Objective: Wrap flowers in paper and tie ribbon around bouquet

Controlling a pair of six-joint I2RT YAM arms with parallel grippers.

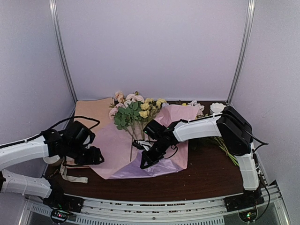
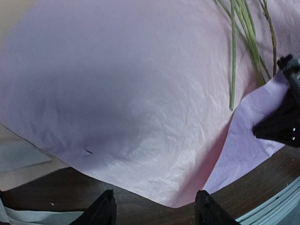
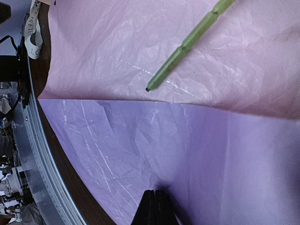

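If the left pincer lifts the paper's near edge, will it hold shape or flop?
Probably flops: the paper looks thin and wrinkled, and its near corner lies folded over. Likely light, so it may slide. The flowers lying on it could shift.

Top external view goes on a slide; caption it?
Flowers lie on pink-and-lilac paper; the shut right gripper sits at its folded lilac flap, the open left gripper hovers at its left edge.

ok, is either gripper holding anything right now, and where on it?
Right gripper is shut on the paper, apparently pinching the folded-over lilac flap near its near edge. Left gripper is open, holding nothing.
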